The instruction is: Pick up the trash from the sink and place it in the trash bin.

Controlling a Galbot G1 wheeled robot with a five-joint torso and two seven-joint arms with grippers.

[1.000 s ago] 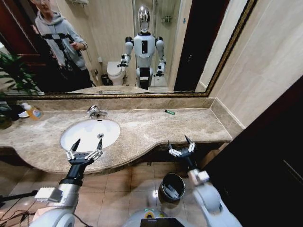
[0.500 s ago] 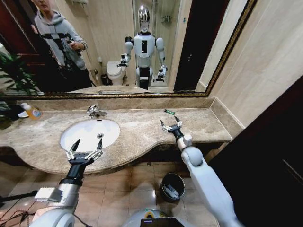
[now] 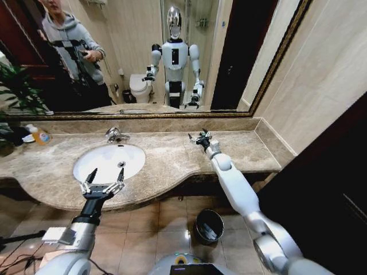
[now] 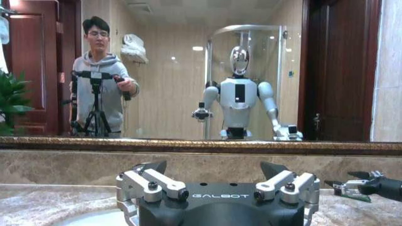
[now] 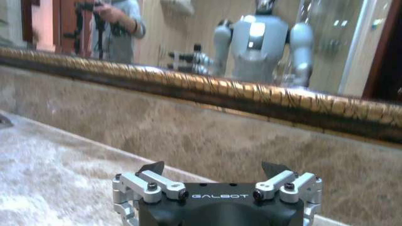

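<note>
The white oval sink (image 3: 106,163) is set in the beige marble counter (image 3: 172,157); no trash shows in its basin. My left gripper (image 3: 103,181) hangs open at the sink's front rim, its fingers (image 4: 154,167) spread. My right arm reaches across the counter. The right gripper (image 3: 198,137) is open near the back wall, its fingertips (image 5: 150,167) apart. In the left wrist view a bit of the thin dark green stick (image 4: 358,197) shows just under the right gripper (image 4: 367,181). The trash bin (image 3: 209,226) stands on the floor below the counter, with white pieces inside.
A chrome faucet (image 3: 114,135) stands behind the sink. An orange bottle (image 3: 39,136) and a plant (image 3: 14,91) are at the counter's far left. A large mirror (image 3: 143,57) runs along the back wall. A dark panel (image 3: 321,189) stands on the right.
My right arm moved from beside the trash bin, crossed the counter and now has its open gripper over the green stick by the back wall. The left arm stayed still.
</note>
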